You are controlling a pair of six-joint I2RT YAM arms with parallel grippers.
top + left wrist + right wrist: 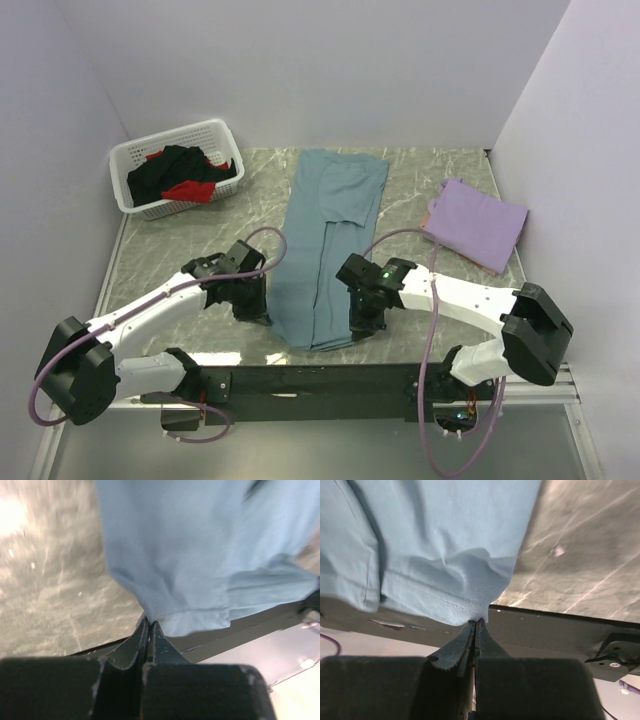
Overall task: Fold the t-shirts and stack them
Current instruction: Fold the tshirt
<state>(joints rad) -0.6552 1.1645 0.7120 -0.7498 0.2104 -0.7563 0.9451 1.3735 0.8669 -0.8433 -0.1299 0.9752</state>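
Note:
A teal-blue t-shirt (pixel 325 240) lies as a long narrow strip down the middle of the table, its sides folded in. My left gripper (pixel 262 308) is shut on its near left corner (pixel 165 617). My right gripper (pixel 358 325) is shut on its near right corner (pixel 470 607). Both corners are pinched at the hem, right at the table's near edge. A folded lavender t-shirt (pixel 476 222) rests at the right. Black and red t-shirts (pixel 185 177) lie bunched in the basket.
A white slotted basket (pixel 140 160) stands at the back left. White walls close in the table on three sides. The black front rail (pixel 320 380) runs along the near edge under both grippers.

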